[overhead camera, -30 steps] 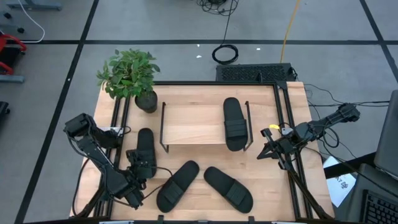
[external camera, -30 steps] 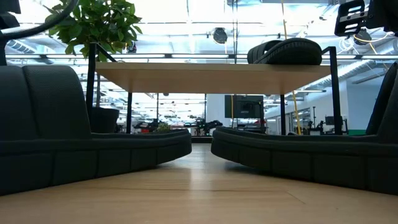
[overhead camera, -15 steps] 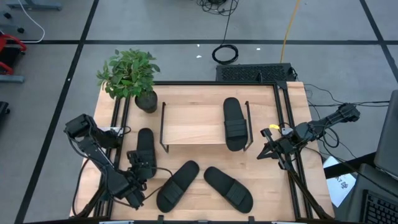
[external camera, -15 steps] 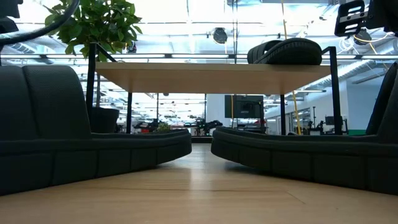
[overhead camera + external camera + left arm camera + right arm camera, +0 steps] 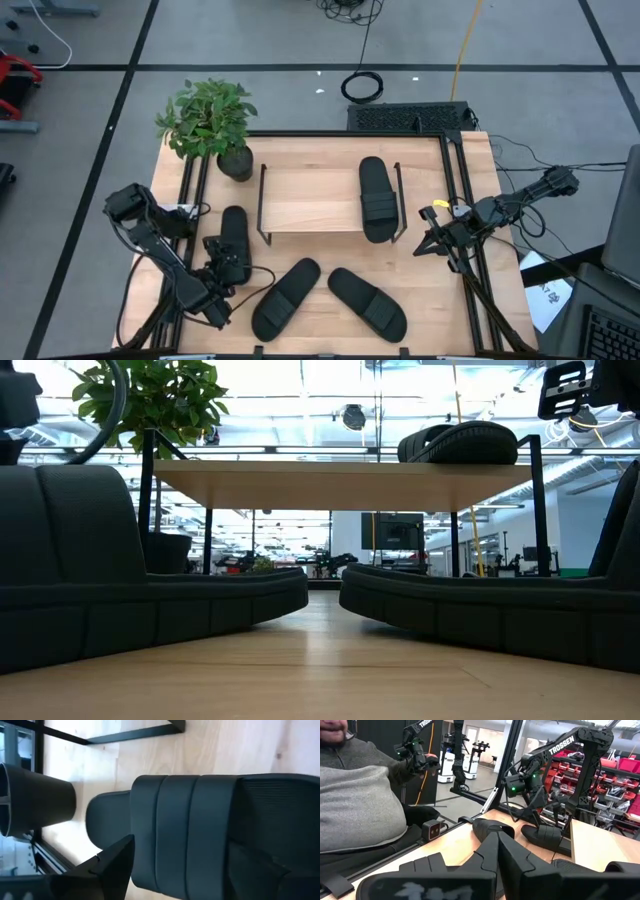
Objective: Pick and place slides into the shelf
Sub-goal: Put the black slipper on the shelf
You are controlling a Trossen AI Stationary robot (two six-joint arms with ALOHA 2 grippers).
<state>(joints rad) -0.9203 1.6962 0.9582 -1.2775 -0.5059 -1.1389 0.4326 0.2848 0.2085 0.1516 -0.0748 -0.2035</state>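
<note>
Slide: black sandal (image 5: pixel 200 830), ribbed strap facing the camera, lying on the wooden worktop (image 5: pixel 150 755).
Pot: dark pot (image 5: pixel 35 800) just beside the slide.
Frame: black bar (image 5: pixel 135 732) beyond the slide.

Shelf (image 5: pixel 310 195) board's left half was bare; one slide (image 5: pixel 377 198) took its right end, potted plant (image 5: pixel 212 125) crowded the back-left corner.

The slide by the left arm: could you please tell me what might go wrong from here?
1. The left pincer is at the slide, which lies close to the shelf; lifting it might snag the wire frame.
2. The second slide overhangs the shelf's front edge, so a bump to the shelf might tip it off.
</note>
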